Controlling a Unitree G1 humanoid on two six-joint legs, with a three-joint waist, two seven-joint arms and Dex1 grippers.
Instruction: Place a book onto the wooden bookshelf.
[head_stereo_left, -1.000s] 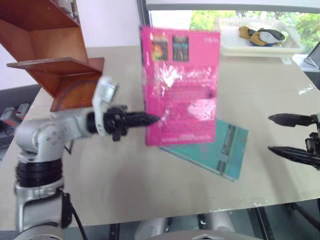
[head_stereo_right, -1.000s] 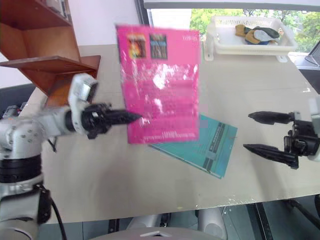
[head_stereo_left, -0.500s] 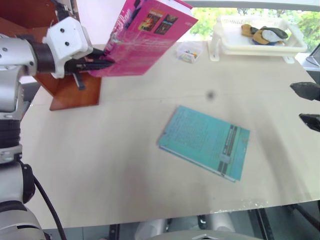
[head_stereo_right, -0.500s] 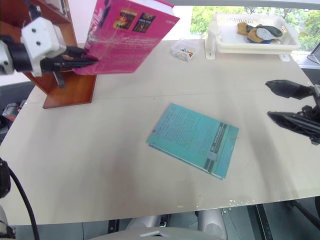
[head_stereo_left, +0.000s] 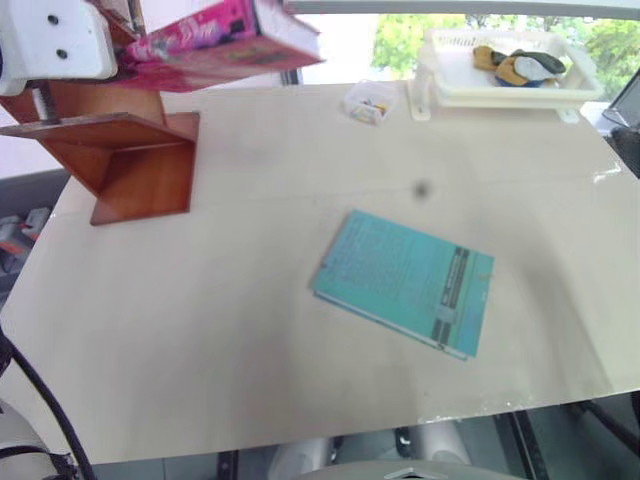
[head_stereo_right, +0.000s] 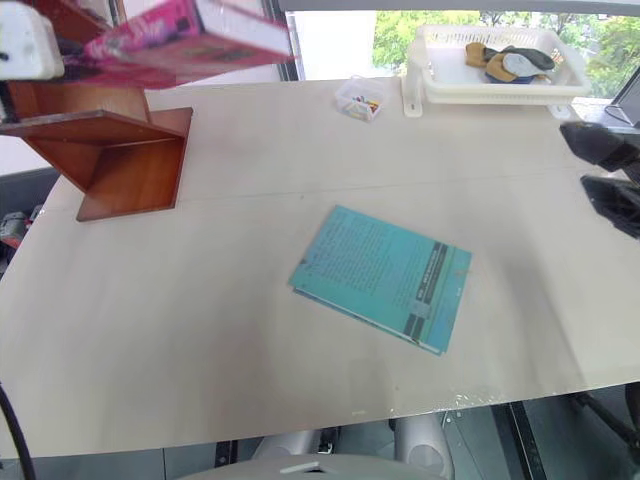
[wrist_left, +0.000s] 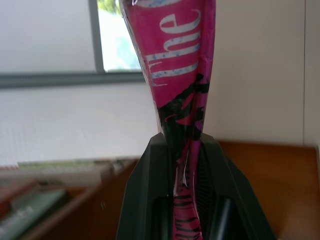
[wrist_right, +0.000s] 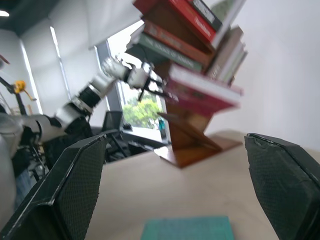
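Left wrist view: the book (wrist_left: 175, 75) is pinched edge-on between the left gripper (wrist_left: 184, 210)'s clenched fingers, raised beside the wooden bookshelf (head_stereo_left: 130, 150). Thin, glossy, likely slippery; flex is expected, so a hold near the spine is judged safer. Right gripper (wrist_right: 175, 200) fingers are spread, empty.

Wooden bookshelf (head_stereo_left: 125, 165) at table's (head_stereo_left: 200, 320) far left corner. Book (head_stereo_left: 215, 42) held flat in front of shelf, below its upper boards, clamped in left gripper (wrist_left: 186, 165). Second book (head_stereo_left: 405, 281) flat at table centre, well apart from shelf. Tray (head_stereo_left: 505, 85) at far right edge, small box (head_stereo_left: 368, 102) just left of it. Right gripper (head_stereo_right: 605, 175) over table's right edge.
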